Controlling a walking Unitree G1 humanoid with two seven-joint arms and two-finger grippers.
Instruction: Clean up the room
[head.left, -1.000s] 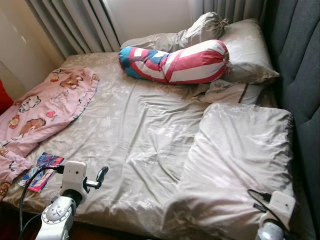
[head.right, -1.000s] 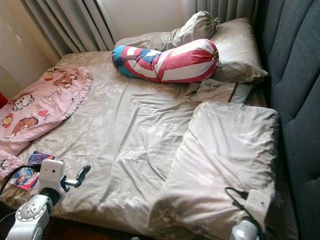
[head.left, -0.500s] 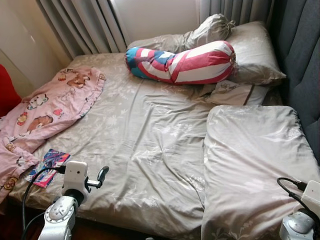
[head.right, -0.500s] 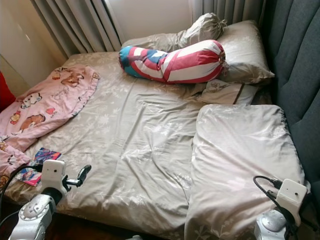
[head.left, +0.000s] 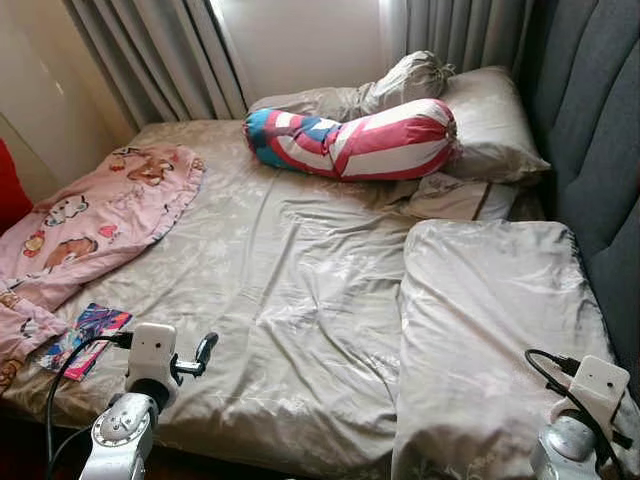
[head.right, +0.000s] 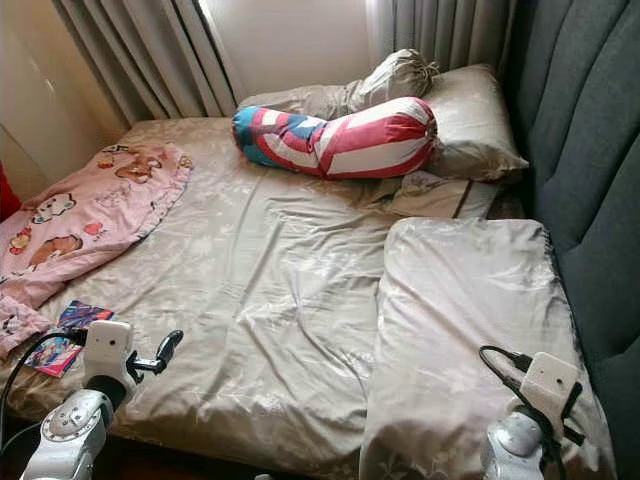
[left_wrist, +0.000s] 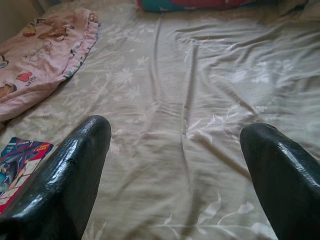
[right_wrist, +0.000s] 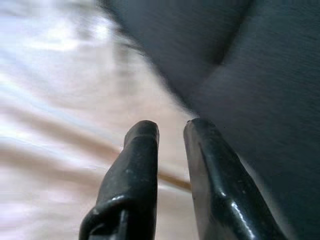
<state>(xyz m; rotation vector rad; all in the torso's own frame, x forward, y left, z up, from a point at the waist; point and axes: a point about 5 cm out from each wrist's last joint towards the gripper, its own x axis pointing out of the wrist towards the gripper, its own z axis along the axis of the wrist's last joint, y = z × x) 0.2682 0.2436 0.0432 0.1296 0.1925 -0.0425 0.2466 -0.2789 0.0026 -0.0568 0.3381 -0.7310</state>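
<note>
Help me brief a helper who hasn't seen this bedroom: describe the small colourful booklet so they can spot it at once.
Start at the bed with its beige floral sheet and go to the near corner on the robot's left. There, beside the pink cartoon blanket and just beyond the left gripper, lies the booklet. It is the one flat, glossy thing there, printed in bright blue, pink and red.
</note>
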